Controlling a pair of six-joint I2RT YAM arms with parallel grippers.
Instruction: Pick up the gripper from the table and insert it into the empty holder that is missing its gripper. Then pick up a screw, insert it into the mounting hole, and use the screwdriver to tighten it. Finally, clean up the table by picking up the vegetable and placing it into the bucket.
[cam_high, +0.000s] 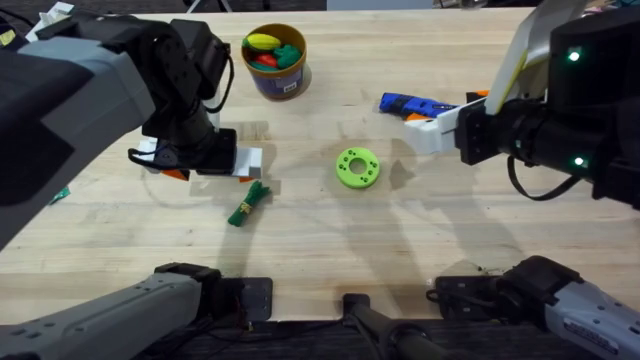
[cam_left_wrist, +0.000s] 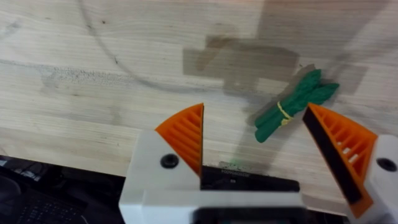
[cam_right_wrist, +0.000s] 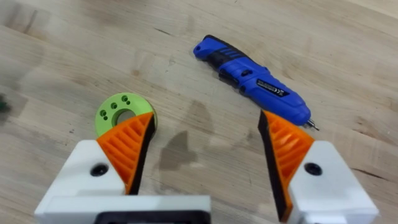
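The vegetable (cam_high: 249, 204), a dark green bundle with a yellow band, lies on the table (cam_high: 330, 250) left of centre. My left gripper (cam_high: 228, 165) hovers just behind it, open and holding nothing. In the left wrist view the vegetable (cam_left_wrist: 292, 106) sits beyond the orange pads (cam_left_wrist: 186, 134), close to the other finger. The blue screwdriver (cam_high: 415, 104) lies at the back right. My right gripper (cam_high: 435, 126) hangs open right beside it. The right wrist view shows the screwdriver (cam_right_wrist: 252, 78) ahead of the open gripper (cam_right_wrist: 205, 149). The bucket (cam_high: 275, 75) stands at the back. The loose gripper, holder and screw are out of view.
A lime-green ring (cam_high: 358, 166) lies at the table's centre and appears as the ring (cam_right_wrist: 121, 112) by a finger in the right wrist view. Yellow, red and green toy foods fill the bucket. Both arm bases sit along the near edge.
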